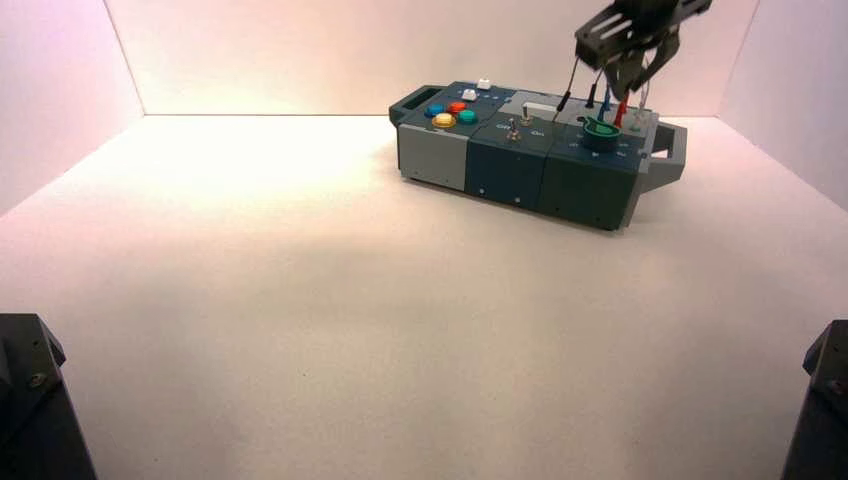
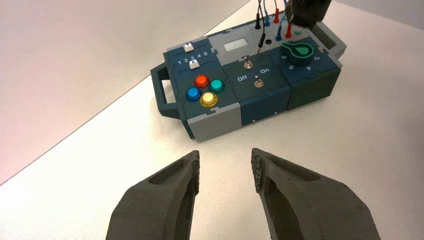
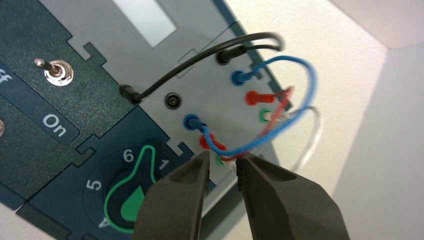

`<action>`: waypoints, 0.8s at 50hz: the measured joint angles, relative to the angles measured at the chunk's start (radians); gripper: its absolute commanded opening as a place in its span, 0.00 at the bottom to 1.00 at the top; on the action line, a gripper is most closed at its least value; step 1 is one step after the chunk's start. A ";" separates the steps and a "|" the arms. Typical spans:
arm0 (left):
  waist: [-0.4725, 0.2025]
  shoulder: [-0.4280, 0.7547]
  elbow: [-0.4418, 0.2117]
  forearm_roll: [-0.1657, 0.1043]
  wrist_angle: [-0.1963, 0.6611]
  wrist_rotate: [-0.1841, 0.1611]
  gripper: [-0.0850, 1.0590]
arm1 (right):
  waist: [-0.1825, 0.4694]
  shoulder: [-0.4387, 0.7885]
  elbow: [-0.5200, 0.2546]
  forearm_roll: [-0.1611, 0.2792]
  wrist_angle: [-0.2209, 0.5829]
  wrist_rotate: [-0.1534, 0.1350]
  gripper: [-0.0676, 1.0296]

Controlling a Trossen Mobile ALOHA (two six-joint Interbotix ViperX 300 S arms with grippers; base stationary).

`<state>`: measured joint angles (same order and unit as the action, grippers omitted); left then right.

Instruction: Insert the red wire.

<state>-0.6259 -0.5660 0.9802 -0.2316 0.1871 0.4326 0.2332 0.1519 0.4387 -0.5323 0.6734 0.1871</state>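
Right wrist view: right gripper (image 3: 222,167) fingers slightly parted above red wire (image 3: 272,117) plug at box's (image 1: 520,165) far-right sockets, gripping nothing. Risk: blue lead (image 3: 300,65) crosses it, could snag. Left gripper (image 2: 225,167) idle, open.

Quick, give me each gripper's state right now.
Left gripper: open, empty, parked well back from the box.
Right gripper: over the wire sockets, fingers slightly apart, holding nothing; the red wire loops just beyond its tips.
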 measured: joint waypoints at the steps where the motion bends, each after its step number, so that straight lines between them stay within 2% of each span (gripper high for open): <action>1: 0.000 0.000 0.000 0.000 0.000 0.000 0.56 | 0.000 -0.005 -0.003 0.000 0.006 0.000 0.38; 11: 0.000 -0.002 0.000 0.000 0.000 0.000 0.56 | 0.000 -0.046 -0.020 0.000 0.066 -0.002 0.39; 16: 0.000 -0.003 0.000 0.002 0.000 0.000 0.56 | 0.000 -0.063 -0.025 0.020 0.106 -0.002 0.39; 25: 0.000 -0.003 0.000 0.000 0.000 0.000 0.56 | 0.000 -0.080 -0.034 0.130 0.184 -0.009 0.39; 31: 0.000 -0.003 0.000 0.000 0.002 0.000 0.56 | 0.000 -0.103 -0.034 0.225 0.210 -0.018 0.39; 36: 0.000 -0.002 0.000 0.002 0.002 0.000 0.56 | 0.000 -0.127 -0.035 0.267 0.213 -0.018 0.39; 40: 0.000 -0.003 0.000 0.000 0.002 0.000 0.56 | 0.000 -0.155 -0.034 0.284 0.213 -0.018 0.38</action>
<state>-0.6259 -0.5691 0.9802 -0.2316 0.1887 0.4326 0.2332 -0.0031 0.4050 -0.2485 0.8866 0.1687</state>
